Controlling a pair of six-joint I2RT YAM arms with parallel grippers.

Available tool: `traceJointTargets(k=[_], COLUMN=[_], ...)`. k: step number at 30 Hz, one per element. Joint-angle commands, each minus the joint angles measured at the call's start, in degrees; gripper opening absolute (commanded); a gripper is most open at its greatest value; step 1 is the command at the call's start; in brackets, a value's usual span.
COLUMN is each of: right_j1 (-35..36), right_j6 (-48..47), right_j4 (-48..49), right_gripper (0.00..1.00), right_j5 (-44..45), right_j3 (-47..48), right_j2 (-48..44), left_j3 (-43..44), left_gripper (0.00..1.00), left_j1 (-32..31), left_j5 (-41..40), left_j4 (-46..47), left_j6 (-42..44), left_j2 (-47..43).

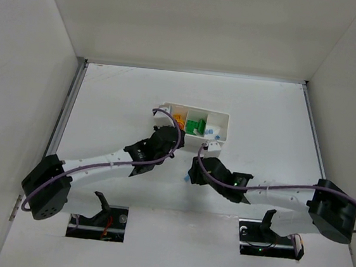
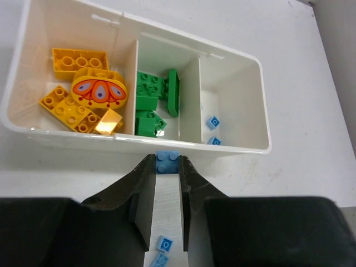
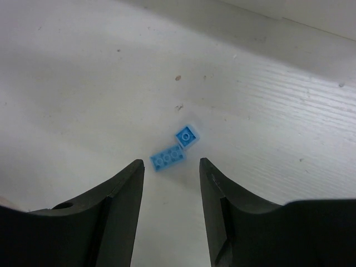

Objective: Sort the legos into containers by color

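While from above the white tray (image 1: 225, 120) lies just ahead, left wrist shows my left gripper (image 2: 167, 167) clamping a light blue brick (image 2: 167, 160) that may hit its wall, right wrist my right gripper (image 3: 171, 167) spread over two touching blue bricks (image 3: 167, 159), so I may catch both.

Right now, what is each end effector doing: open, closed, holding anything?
Left end effector: closed on a light blue brick.
Right end effector: open, holding nothing.
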Motion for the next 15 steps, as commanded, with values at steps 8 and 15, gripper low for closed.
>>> traceJointTargets(k=[8,15], right_j1=[0.30,-0.93], right_j6=[3.37,5.39], right_j4=[-7.03,-7.47], right_gripper=[0.42,0.43], right_j5=[0.36,1.06], right_j3=[9.71,11.99], right_j2=[11.92,14.48], left_j3=[-9.42,-12.77], left_gripper=[0.13,0.13], left_j1=[3.79,7.74], left_j5=[4.18,7.60], left_j4=[0.46,1.08], left_j6=[-3.11,-3.64], left_j2=[-7.81,-10.36])
